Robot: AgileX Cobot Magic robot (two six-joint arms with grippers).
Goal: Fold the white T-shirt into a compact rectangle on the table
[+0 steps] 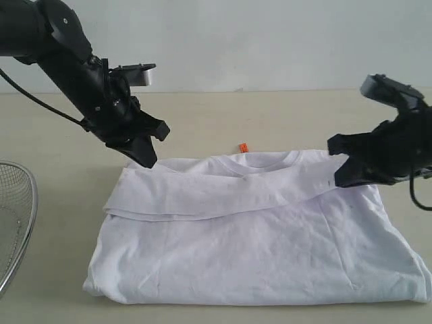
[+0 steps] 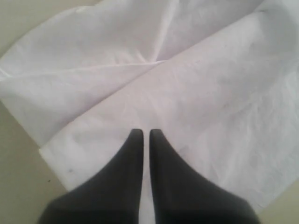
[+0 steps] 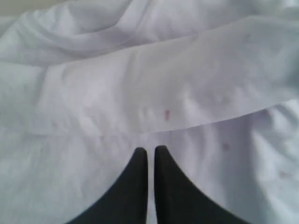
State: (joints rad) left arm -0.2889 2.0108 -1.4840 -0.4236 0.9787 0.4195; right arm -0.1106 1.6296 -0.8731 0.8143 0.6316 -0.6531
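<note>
The white shirt (image 1: 256,250) lies flat on the table (image 1: 202,115), with both sleeves folded in across the top. It is not a small rectangle yet, so more folds are left. The left gripper (image 1: 148,160) and right gripper (image 1: 336,179) are pinched shut at its top corners.

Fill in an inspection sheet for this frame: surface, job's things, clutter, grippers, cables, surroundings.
Surface: table, pale beige and flat.
Job's things: white T-shirt lies spread out, plain side up, with a folded band across its upper part. The orange neck tag shows at the collar.
Clutter: wire-mesh basket at the left edge, partly out of frame.
Grippers: left gripper and right gripper are both shut over the shirt's upper corners. No cloth is seen pinched.
Cables: black cable runs along the left arm. Another loops at the right edge.
Surroundings: plain pale wall.
</note>
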